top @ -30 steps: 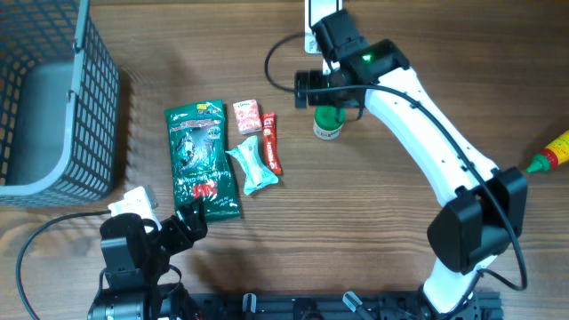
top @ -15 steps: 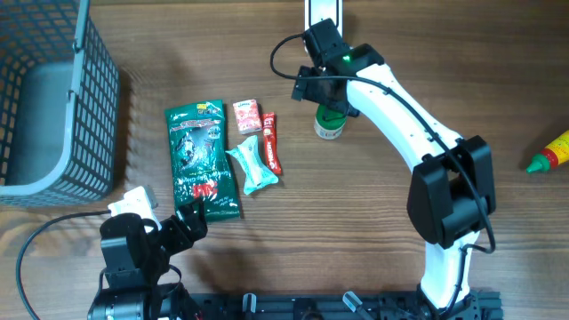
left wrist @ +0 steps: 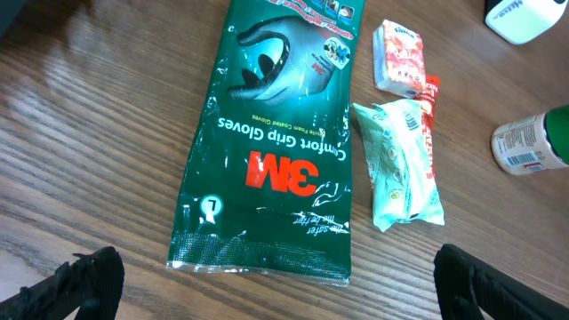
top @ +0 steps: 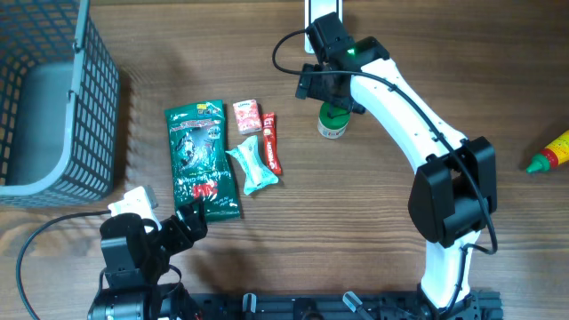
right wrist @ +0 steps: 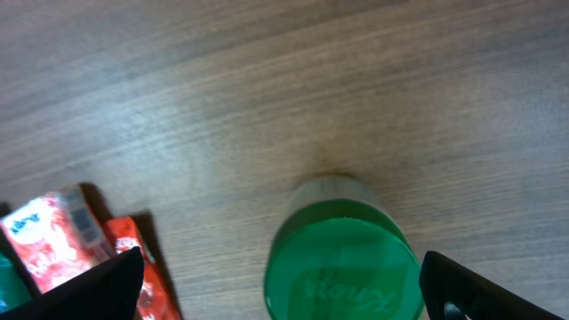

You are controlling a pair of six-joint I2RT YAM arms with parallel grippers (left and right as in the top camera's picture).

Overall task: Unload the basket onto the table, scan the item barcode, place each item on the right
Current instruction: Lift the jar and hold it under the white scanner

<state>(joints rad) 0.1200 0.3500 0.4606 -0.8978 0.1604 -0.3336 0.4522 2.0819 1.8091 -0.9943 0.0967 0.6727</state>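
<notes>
A small bottle with a green cap (top: pixel 332 122) stands upright on the wooden table, right of the snack packs. My right gripper (top: pixel 332 92) hovers over it, open. In the right wrist view the green cap (right wrist: pixel 342 258) lies between the two wide-apart fingers (right wrist: pixel 98 284), with my right gripper (right wrist: pixel 284 289) clear of it. My left gripper (top: pixel 188 222) is open at the near edge, just below the green 3M gloves pack (top: pixel 203 160). In the left wrist view my left gripper (left wrist: pixel 284 289) is empty, with that gloves pack (left wrist: pixel 276 133) ahead of it.
A grey wire basket (top: pixel 49 98) fills the far left. A pale green wrapped pack (top: pixel 253 166), a red stick pack (top: pixel 270 142) and a small red-white pack (top: pixel 246 116) lie beside the gloves. A white device (top: pixel 318 11) sits at the far edge. A red-yellow bottle (top: pixel 551 153) lies far right.
My right arm has swung its elbow inward and the gripper has shifted slightly right, settling over the green-capped bottle. The left arm and the packs have stayed put.
</notes>
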